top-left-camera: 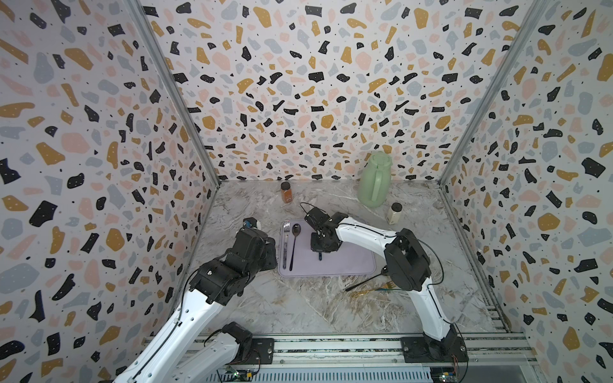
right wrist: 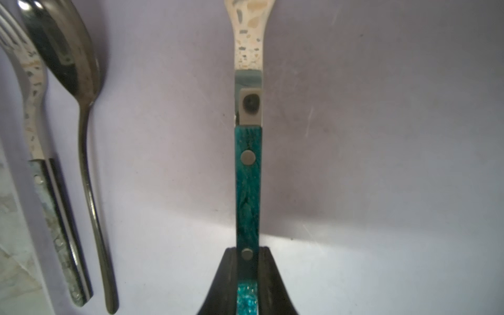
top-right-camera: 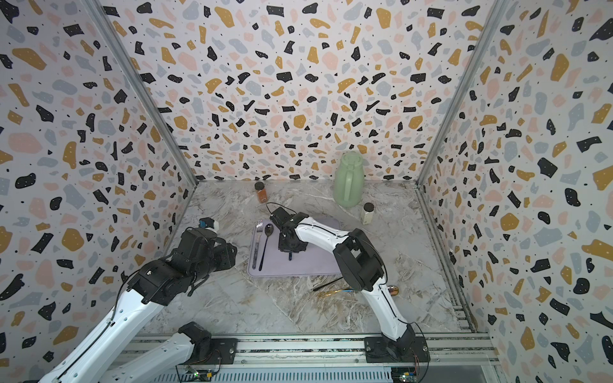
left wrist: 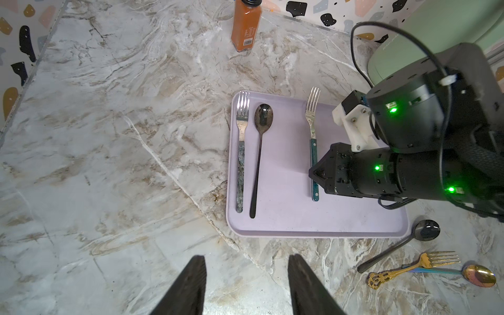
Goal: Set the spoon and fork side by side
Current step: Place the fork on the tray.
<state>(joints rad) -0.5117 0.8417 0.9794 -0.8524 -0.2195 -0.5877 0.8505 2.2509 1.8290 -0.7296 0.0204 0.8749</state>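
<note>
The right gripper point(right wrist: 247, 257) is clenched on the teal-handled silver fork point(right wrist: 247, 188) over the middle of the lavender rectangular plastic tray point(left wrist: 286, 212). Along the tray's edge nearest the left gripper point(left wrist: 246, 261), a mottled-handled silver fork point(left wrist: 241, 152) and a dark metal spoon point(left wrist: 259, 158) lie parallel, just beside each other. The left gripper hangs released above the marble tabletop point(left wrist: 109, 136) beside the tray.

Tray point(left wrist: 286, 218) holds left fork point(left wrist: 240, 169), spoon point(left wrist: 263, 116), right fork point(left wrist: 313, 152).
</note>
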